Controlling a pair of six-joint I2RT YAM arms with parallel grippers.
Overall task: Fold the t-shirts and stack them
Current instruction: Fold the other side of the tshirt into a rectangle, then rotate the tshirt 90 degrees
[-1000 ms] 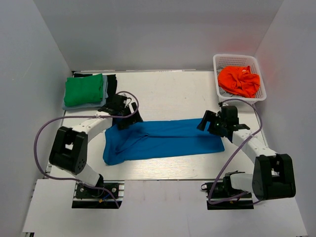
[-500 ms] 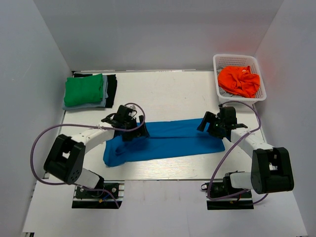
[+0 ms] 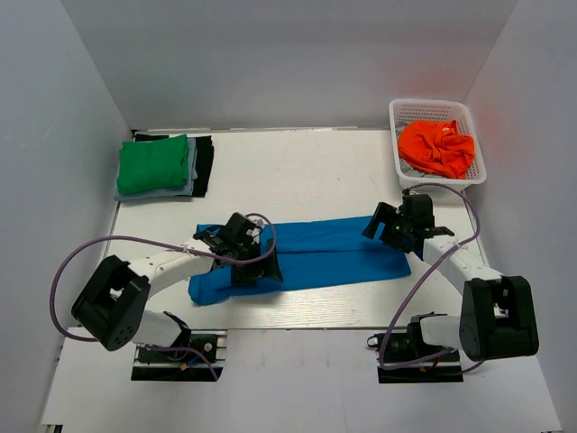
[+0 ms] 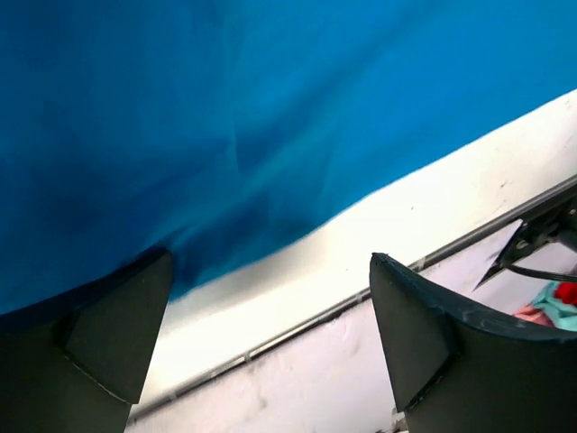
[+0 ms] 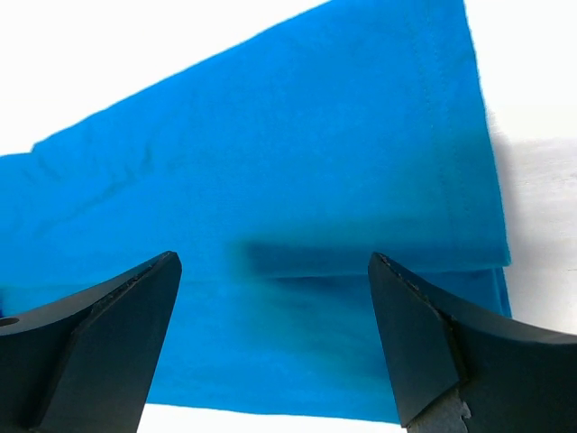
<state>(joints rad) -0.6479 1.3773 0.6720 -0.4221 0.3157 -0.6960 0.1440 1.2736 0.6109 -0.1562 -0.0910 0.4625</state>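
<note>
White, faintly scuffed counter (image 3: pixel 306 171) is seen boxed in on three sides by plain pale-grey walls (image 3: pixel 288 63). A blue tee (image 3: pixel 334 253), folded into a long band, is laid left to right across the counter's middle, its left end bunched and its right end squared off. The left fingers (image 4: pixel 108 334) are spread wide over the band's near-left edge, where the cloth gives way to bare white board, and nothing is gripped between them. The right fingers (image 5: pixel 442 343) are likewise held wide apart just above the band's right end, with a folded layer and hem stitching shown below them, and nothing is clasped. A green tee (image 3: pixel 153 163) is stacked on paler and dark tees (image 3: pixel 206 162) at the counter's far-left corner, well apart from the blue one. An orange tee (image 3: pixel 436 149) is heaped in a white mesh basket (image 3: pixel 431 103) set at the far-right corner, against the right wall.
</note>
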